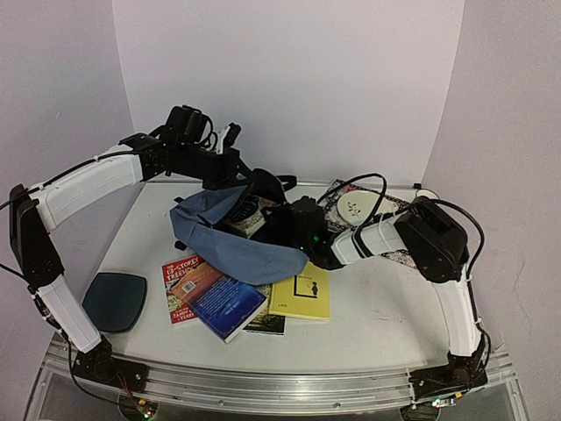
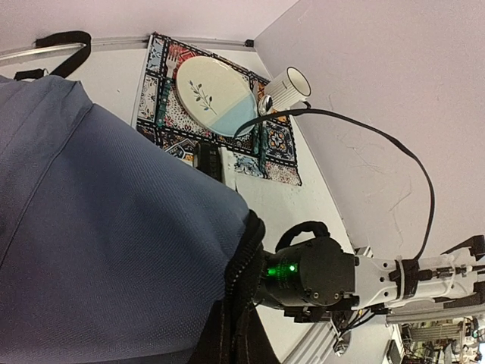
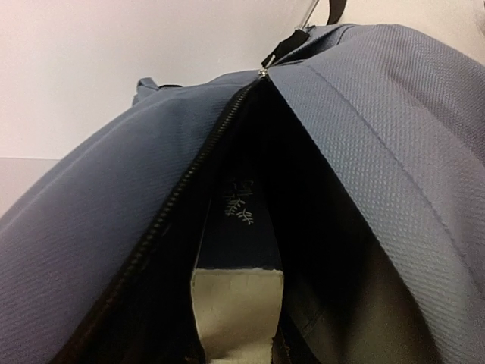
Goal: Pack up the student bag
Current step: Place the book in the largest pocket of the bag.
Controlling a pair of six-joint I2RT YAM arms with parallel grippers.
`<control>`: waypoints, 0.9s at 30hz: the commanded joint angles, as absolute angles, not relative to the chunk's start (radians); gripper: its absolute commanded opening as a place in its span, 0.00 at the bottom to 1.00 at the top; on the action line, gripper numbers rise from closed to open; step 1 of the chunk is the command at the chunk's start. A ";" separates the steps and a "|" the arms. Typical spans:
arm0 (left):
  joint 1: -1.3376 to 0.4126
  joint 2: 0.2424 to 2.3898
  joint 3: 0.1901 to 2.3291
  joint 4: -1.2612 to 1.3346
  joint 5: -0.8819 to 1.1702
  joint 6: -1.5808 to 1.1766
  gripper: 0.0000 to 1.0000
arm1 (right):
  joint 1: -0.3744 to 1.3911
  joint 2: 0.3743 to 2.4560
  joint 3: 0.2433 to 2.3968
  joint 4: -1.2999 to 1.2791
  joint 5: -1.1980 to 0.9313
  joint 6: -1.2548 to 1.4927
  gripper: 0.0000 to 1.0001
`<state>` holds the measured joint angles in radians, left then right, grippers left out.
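Soft blue cloth student bag [image 1: 232,250] lies long left-to-right, zip mouth open; left fingers [image 1: 230,168] together; right fingers hidden, cannot tell.

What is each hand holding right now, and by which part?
The right hand apparently grips a book by its near end, inside the student bag. The left hand is shut, apparently on the bag's rear top edge; its fingers are hidden.
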<state>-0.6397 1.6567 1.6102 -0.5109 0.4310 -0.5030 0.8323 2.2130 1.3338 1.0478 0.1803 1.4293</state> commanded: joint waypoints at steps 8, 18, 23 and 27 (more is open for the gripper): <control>-0.650 1.582 1.556 -0.398 0.419 -0.480 0.00 | 0.841 2.183 1.471 0.893 0.168 1.292 0.39; -0.600 1.597 1.546 -0.439 0.308 -0.389 0.00 | 0.841 1.983 1.401 0.580 0.052 1.022 0.72; -0.586 1.611 1.574 -0.462 0.261 -0.352 0.00 | 0.841 1.859 1.339 0.454 0.014 0.857 0.77; -0.572 1.621 1.596 -0.478 0.224 -0.322 0.00 | 0.841 1.754 1.264 0.378 -0.046 0.767 0.77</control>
